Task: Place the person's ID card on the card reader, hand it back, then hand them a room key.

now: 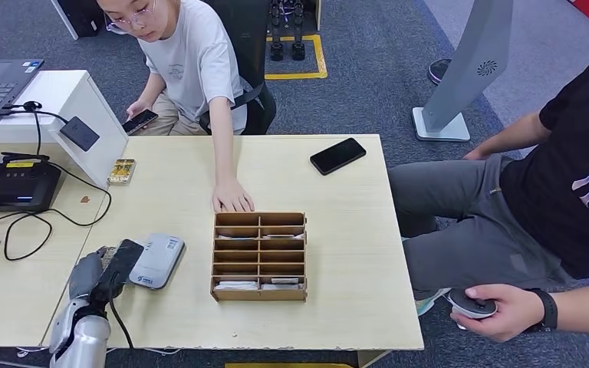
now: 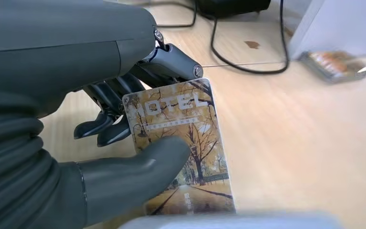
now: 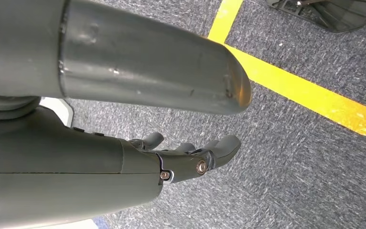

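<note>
Left hand (image 2: pixel 124 138) pinching a hotel room key (image 2: pixel 183 148) between thumb and fingers, low over the table's (image 1: pixel 337 307) near-left part, just left of the grey card reader (image 1: pixel 157 261), right hand (image 3: pixel 186 157) hanging above carpet, fingers loosely apart, holding nothing.

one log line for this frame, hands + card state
left hand: holds hotel card | right hand: hangs over floor, holds nothing | person's hand: on table

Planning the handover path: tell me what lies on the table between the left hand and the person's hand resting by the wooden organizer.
In the head view, the grey card reader sits right beside the left hand; beyond it is bare tabletop up to the person's hand.
</note>
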`<control>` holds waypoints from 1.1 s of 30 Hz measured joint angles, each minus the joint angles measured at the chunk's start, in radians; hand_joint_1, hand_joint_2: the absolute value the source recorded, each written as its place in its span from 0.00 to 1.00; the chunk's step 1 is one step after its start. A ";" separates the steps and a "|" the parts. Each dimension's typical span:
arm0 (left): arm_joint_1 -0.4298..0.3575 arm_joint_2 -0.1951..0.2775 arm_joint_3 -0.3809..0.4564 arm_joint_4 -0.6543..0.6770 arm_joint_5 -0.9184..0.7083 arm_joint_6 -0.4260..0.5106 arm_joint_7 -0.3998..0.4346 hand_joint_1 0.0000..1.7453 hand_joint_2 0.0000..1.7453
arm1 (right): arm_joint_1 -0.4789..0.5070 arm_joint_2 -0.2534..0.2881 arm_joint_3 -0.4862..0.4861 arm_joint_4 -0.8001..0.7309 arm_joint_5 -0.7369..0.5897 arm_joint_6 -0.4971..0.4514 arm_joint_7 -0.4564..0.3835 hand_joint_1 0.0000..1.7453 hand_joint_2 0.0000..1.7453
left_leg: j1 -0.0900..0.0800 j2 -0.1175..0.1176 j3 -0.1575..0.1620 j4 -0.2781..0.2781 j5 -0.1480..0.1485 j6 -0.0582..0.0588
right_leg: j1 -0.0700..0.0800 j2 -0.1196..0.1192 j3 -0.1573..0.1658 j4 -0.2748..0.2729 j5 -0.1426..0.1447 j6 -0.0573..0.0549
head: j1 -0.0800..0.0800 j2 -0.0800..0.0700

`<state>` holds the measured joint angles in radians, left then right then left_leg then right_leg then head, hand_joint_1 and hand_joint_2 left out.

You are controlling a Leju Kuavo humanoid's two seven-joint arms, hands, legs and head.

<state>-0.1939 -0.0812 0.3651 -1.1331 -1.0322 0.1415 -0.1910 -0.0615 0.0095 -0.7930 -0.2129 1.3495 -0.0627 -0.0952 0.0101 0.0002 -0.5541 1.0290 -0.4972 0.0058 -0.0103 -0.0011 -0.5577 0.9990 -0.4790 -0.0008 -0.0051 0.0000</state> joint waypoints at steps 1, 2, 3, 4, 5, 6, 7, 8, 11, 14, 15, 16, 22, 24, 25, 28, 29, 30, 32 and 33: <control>0.003 -0.007 0.006 -0.020 0.074 -0.008 -0.023 1.00 1.00 | 0.000 0.000 -0.001 0.000 0.005 0.000 -0.001 0.00 0.00 | 0.000 0.000 0.000 0.000 0.000 0.000 | 0.000 0.000 0.000 0.000 0.000 0.000 | 0.000 0.000; 0.006 -0.016 0.014 -0.047 0.139 -0.009 -0.039 1.00 1.00 | 0.000 0.000 -0.003 0.000 0.010 0.000 -0.002 0.00 0.00 | 0.000 0.000 0.000 0.000 0.000 0.000 | 0.000 0.000 0.000 0.000 0.000 0.000 | 0.000 0.000; 0.006 -0.024 0.023 -0.075 0.187 -0.003 -0.048 1.00 1.00 | 0.000 0.000 -0.005 0.000 0.015 0.000 -0.003 0.00 0.00 | 0.000 0.000 0.000 0.000 0.000 0.000 | 0.000 0.000 -0.001 0.000 0.000 0.000 | 0.000 0.000; 0.004 -0.030 0.034 -0.103 0.217 0.005 -0.051 1.00 1.00 | 0.000 0.000 -0.006 0.000 0.019 0.000 -0.005 0.00 0.00 | 0.000 0.000 -0.001 0.000 0.000 0.000 | 0.000 0.001 -0.001 0.000 0.001 0.000 | 0.000 0.000; 0.001 -0.034 0.046 -0.130 0.238 0.013 -0.052 1.00 1.00 | 0.000 0.001 -0.008 0.000 0.022 0.000 -0.006 0.00 0.00 | 0.000 0.000 -0.001 0.000 0.000 0.000 | 0.000 0.001 -0.001 0.000 0.001 0.000 | 0.000 0.000; -0.003 -0.037 0.056 -0.152 0.248 0.019 -0.052 1.00 1.00 | 0.000 0.001 -0.009 0.000 0.023 0.000 -0.007 0.00 0.00 | 0.000 0.000 -0.001 0.000 0.000 0.000 | 0.000 0.001 -0.001 0.000 0.001 0.000 | 0.000 0.000; -0.006 -0.039 0.067 -0.171 0.253 0.024 -0.052 1.00 1.00 | 0.000 0.002 -0.009 0.000 0.024 0.000 -0.008 0.00 0.00 | 0.000 0.000 -0.001 0.000 0.000 0.000 | 0.000 0.001 -0.001 0.000 0.001 0.000 | 0.000 0.000; -0.008 -0.041 0.077 -0.187 0.259 0.029 -0.052 1.00 1.00 | -0.001 0.003 -0.009 0.000 0.027 0.000 -0.009 0.00 0.00 | 0.000 0.000 -0.001 0.000 0.000 0.000 | 0.000 0.000 -0.001 0.000 0.001 0.000 | 0.000 0.000; -0.023 -0.047 0.111 -0.215 0.287 0.057 -0.059 1.00 1.00 | -0.002 0.006 -0.009 0.000 0.041 0.000 -0.012 0.00 0.00 | 0.001 0.000 -0.001 0.000 0.000 0.000 | 0.001 0.000 -0.001 0.000 0.001 0.000 | 0.000 0.000; -0.046 -0.048 0.155 -0.229 0.306 0.092 -0.074 1.00 1.00 | -0.002 0.008 -0.009 0.000 0.053 0.001 -0.012 0.00 0.00 | 0.001 0.000 -0.001 0.000 0.000 0.000 | 0.001 0.001 -0.001 0.000 0.001 0.000 | 0.000 0.000; -0.053 -0.047 0.169 -0.233 0.311 0.100 -0.081 1.00 1.00 | -0.002 0.009 -0.009 0.000 0.058 0.002 -0.011 0.00 0.00 | 0.001 0.000 -0.001 0.000 0.000 0.000 | 0.001 0.000 -0.001 0.000 0.001 0.000 | 0.000 0.000; -0.059 -0.046 0.183 -0.237 0.317 0.105 -0.088 1.00 1.00 | -0.003 0.009 -0.009 0.000 0.061 0.002 -0.011 0.00 0.00 | 0.001 0.000 -0.001 0.000 0.000 0.000 | 0.001 0.000 -0.001 0.000 0.001 0.000 | 0.000 0.000; -0.072 -0.050 0.226 -0.259 0.395 0.010 -0.133 1.00 1.00 | -0.004 0.012 -0.011 0.000 0.073 0.003 -0.011 0.00 0.00 | 0.001 0.000 -0.001 0.000 0.000 0.000 | 0.001 0.000 -0.001 0.000 0.001 0.000 | 0.000 0.000; -0.072 -0.056 0.226 -0.266 0.423 -0.049 -0.145 1.00 1.00 | -0.005 0.013 -0.014 0.000 0.073 0.002 -0.012 0.00 0.00 | 0.001 0.000 -0.001 0.000 0.000 0.000 | 0.001 0.000 -0.001 0.000 0.001 0.000 | 0.000 0.000; -0.071 -0.059 0.226 -0.268 0.431 -0.068 -0.148 1.00 1.00 | -0.005 0.013 -0.016 0.000 0.073 0.002 -0.013 0.00 0.00 | 0.001 0.000 -0.001 0.000 0.000 0.000 | 0.001 0.001 -0.001 0.000 0.001 0.000 | 0.000 0.000; -0.060 -0.064 0.214 -0.279 0.471 -0.147 -0.158 1.00 1.00 | -0.005 0.014 -0.021 0.000 0.071 0.002 -0.016 0.00 0.00 | 0.001 0.001 -0.001 0.000 0.000 0.000 | 0.001 0.001 -0.002 0.000 0.001 0.000 | 0.000 0.000; -0.048 -0.064 0.201 -0.286 0.494 -0.185 -0.161 1.00 1.00 | -0.005 0.014 -0.023 0.000 0.070 0.002 -0.018 0.00 0.00 | 0.000 0.001 -0.001 0.000 0.000 0.000 | 0.001 0.001 -0.002 0.000 0.001 0.000 | 0.000 0.000; -0.031 -0.063 0.181 -0.294 0.519 -0.226 -0.164 1.00 1.00 | -0.005 0.014 -0.026 0.000 0.069 0.003 -0.020 0.00 0.00 | 0.000 0.001 -0.001 0.000 0.000 0.000 | 0.001 0.001 -0.002 0.000 0.001 0.000 | 0.000 0.000; 0.014 -0.057 0.126 -0.312 0.561 -0.289 -0.168 1.00 1.00 | -0.005 0.014 -0.034 0.000 0.068 0.003 -0.023 0.00 0.00 | 0.001 0.001 -0.001 0.000 0.000 0.000 | 0.001 0.001 -0.002 0.000 0.001 0.000 | 0.000 0.000; 0.037 -0.052 0.096 -0.322 0.572 -0.307 -0.171 1.00 1.00 | -0.005 0.014 -0.039 0.000 0.068 0.004 -0.023 0.00 0.00 | 0.001 0.001 -0.001 0.000 0.000 0.000 | 0.001 0.001 -0.002 0.000 0.001 0.000 | 0.000 0.000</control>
<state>-0.1567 -0.1329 0.4609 -1.4548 -0.4601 -0.1657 -0.3618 -0.0666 0.0233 -0.8317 -0.2129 1.4179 -0.0587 -0.1180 0.0107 0.0010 -0.5552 1.0290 -0.4973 0.0055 -0.0096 0.0003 -0.5598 0.9987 -0.4784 -0.0011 -0.0050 0.0000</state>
